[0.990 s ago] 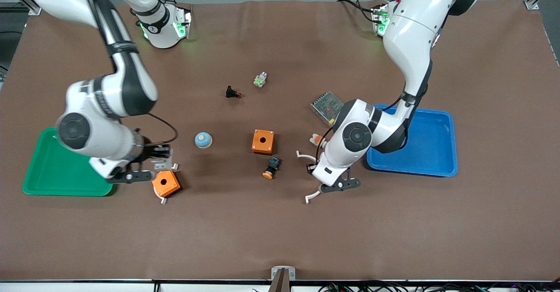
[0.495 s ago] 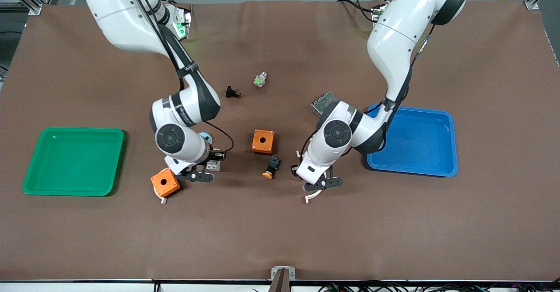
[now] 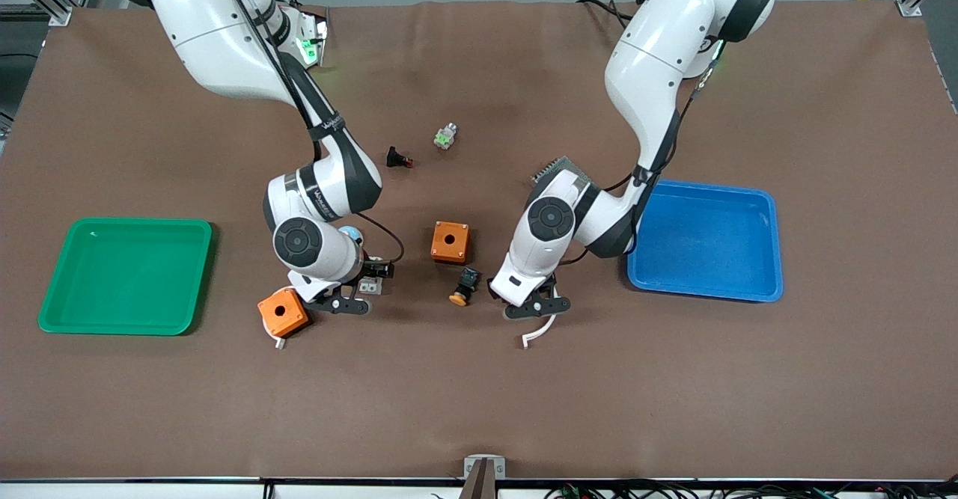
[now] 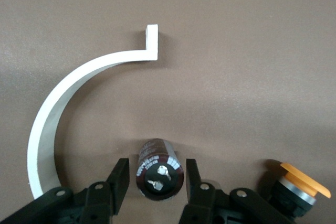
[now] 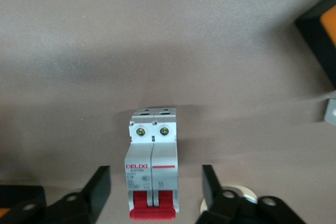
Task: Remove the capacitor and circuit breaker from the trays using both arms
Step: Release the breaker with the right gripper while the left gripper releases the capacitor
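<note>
While both arms reach down over the middle of the brown table point(image 3: 479, 394), the left gripper point(image 4: 153, 178) hangs low with its 2 fingers spread on either side of the capacitor point(image 4: 157, 167), which lies on the table surface between them with a gap at each side, its silvery terminal end turned toward the wrist camera. A white curved strip point(image 4: 58, 103) with a small hook at one end lies on the table just beside the capacitor, and a black button with orange cap point(image 4: 297, 182) sits near it, toward the right arm's end. From the front the left gripper point(image 3: 533, 306) is over the spot between that button point(image 3: 464, 286) and the curved strip point(image 3: 540, 331), and the capacitor itself is hidden under the wrist. The right gripper point(image 5: 156, 186) is open too, its 2 fingers standing apart from the breaker point(image 5: 152, 163), a white-grey block with 2 red levers that lies flat on the table between them. In the front view the right gripper point(image 3: 352, 298) is low beside an orange box point(image 3: 283, 312), with the breaker point(image 3: 368, 286) showing at its tip. A second orange box point(image 3: 450, 242) sits nearer the table's middle. The green tray point(image 3: 52, 312) lies at the right arm's end and the blue tray point(image 3: 748, 289) at the left arm's end.
</note>
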`<control>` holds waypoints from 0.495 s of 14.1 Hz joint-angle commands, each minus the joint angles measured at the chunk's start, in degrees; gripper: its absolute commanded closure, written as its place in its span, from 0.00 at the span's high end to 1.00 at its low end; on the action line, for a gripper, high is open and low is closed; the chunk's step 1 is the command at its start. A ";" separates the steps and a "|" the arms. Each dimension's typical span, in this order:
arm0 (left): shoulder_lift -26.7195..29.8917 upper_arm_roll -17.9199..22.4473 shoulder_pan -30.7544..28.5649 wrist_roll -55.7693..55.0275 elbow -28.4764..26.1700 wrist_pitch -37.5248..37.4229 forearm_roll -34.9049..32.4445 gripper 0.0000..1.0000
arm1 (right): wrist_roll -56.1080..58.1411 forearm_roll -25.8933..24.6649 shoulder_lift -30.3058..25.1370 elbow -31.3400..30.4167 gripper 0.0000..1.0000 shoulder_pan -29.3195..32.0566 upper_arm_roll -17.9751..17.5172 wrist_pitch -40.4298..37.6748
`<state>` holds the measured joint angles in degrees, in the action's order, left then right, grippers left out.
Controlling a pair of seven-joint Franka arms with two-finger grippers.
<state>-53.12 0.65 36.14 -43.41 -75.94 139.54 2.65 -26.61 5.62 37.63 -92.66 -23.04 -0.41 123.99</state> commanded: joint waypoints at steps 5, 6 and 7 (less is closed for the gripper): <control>4.24 2.87 0.94 -0.98 1.33 -1.11 -0.10 1.00 | 0.60 0.27 -15.38 -0.33 1.00 3.52 1.65 -14.46; 5.73 2.78 0.51 -1.06 1.33 -3.38 -0.10 1.00 | 0.86 0.19 -16.96 -0.33 1.00 4.40 1.65 -15.87; 7.49 2.87 0.07 -1.06 1.24 -5.92 -0.19 1.00 | 2.52 0.01 -18.37 -0.41 1.00 4.67 1.65 -17.36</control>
<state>-49.81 2.64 36.06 -43.43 -73.51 137.87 2.65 -25.97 5.59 22.51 -91.22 -19.50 1.76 108.28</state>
